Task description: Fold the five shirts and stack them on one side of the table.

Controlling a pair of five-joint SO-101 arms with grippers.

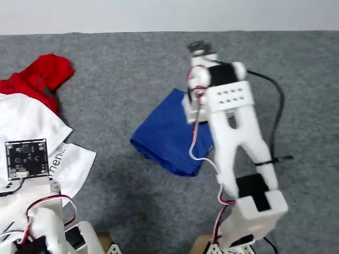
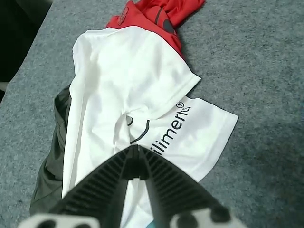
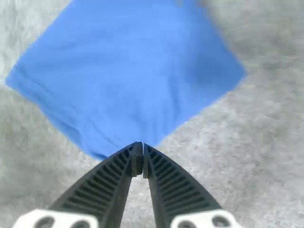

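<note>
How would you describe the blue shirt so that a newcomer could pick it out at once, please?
On the grey table, look near the middle, where the right arm stretches out. There lies the blue shirt, folded into a compact pad and alone; the white shirt and red shirt lie heaped together on the left side.

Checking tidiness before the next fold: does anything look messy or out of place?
Yes. The white shirt lies rumpled over a red shirt and a dark shirt at the table's left, a loose heap, not a stack. The folded blue shirt sits apart, mid-table.
</note>
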